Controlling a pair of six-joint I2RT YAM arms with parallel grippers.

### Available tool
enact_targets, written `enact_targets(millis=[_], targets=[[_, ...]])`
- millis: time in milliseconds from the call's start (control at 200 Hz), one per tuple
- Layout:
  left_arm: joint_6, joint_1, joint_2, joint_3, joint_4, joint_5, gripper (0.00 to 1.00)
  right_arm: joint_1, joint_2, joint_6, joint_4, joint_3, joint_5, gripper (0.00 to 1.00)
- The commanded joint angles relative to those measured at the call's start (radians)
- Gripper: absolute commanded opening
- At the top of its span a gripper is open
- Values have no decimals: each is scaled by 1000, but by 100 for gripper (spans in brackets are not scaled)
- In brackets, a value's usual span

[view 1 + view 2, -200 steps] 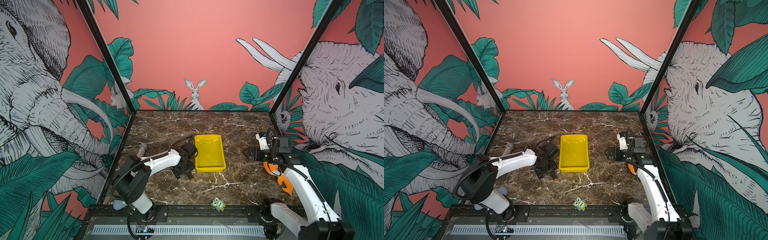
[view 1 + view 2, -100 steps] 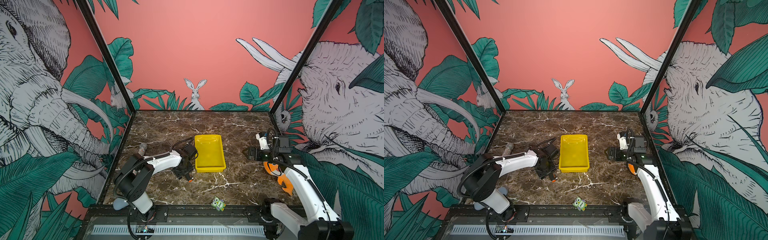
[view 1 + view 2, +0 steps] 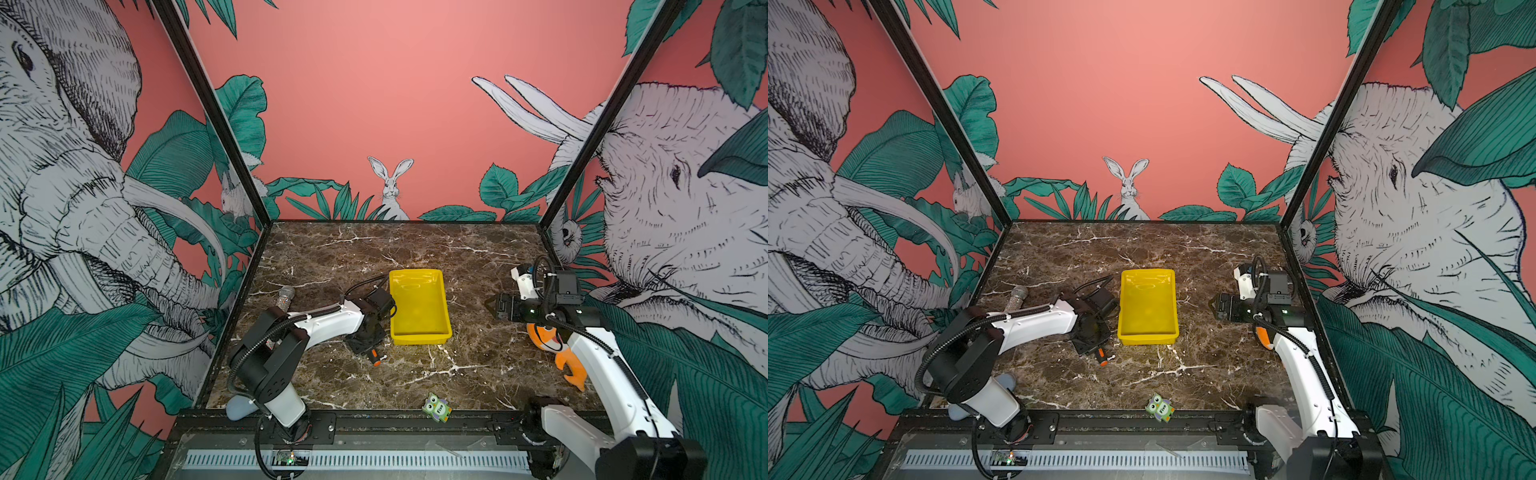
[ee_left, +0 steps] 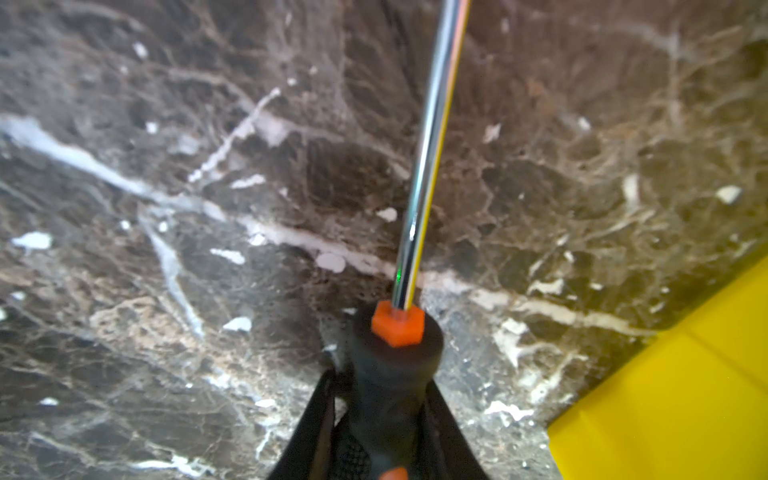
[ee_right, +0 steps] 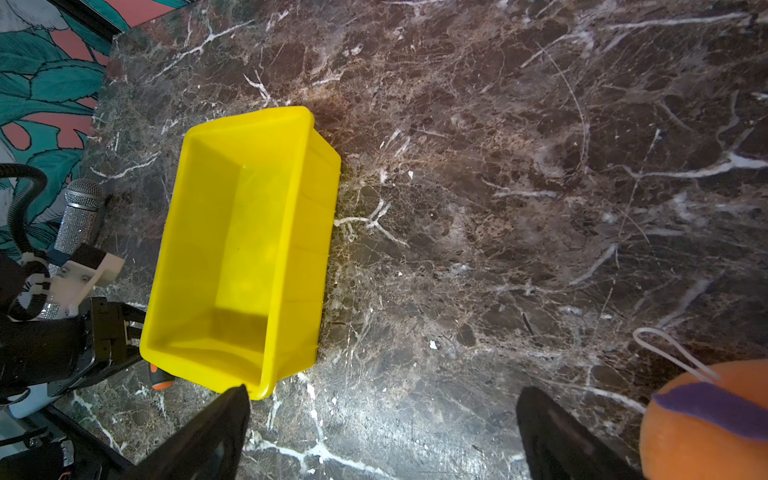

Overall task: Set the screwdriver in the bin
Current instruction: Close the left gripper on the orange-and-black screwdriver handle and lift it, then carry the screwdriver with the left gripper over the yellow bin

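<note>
bin (image 3: 419, 339): I see it mid-table.
screwdriver (image 3: 375, 357): just front-left of the bin.
microphone (image 3: 286, 296): far left, behind.

Brown marble tabletop (image 3: 415, 249), white-veined. Carries yellow bin (image 3: 419, 307) in the middle, screwdriver (image 3: 375, 357) just near-left of it, glittery silver microphone (image 3: 286, 296) at far left, owl toy (image 3: 436, 408) at near edge, orange plush (image 3: 573, 370) at right.

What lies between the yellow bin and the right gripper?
Nothing stands there: only bare marble tabletop lies between the bin and the right gripper. Both top views and the right wrist view show it.
</note>
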Motion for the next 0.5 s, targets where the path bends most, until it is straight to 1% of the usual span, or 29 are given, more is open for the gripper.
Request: enact_targets(millis=[0, 65, 80, 110, 225, 495], targets=[[24, -4, -10, -28, 62, -36, 6, -4, 0, 17, -17, 27, 0, 100], [40, -4, -28, -22, 45, -49, 4, -4, -3, 30, -16, 30, -1, 100], [44, -5, -33, -22, 43, -53, 2, -4, -3, 32, -16, 31, -2, 100], [52, -5, -43, -19, 38, -60, 0, -5, -4, 36, -15, 34, -4, 100], [80, -3, -82, -14, 16, -97, 0, -4, -2, 52, -7, 34, -4, 99], [143, 1, -141, 19, -42, -142, 0, -4, 16, 59, -14, 53, -14, 100]])
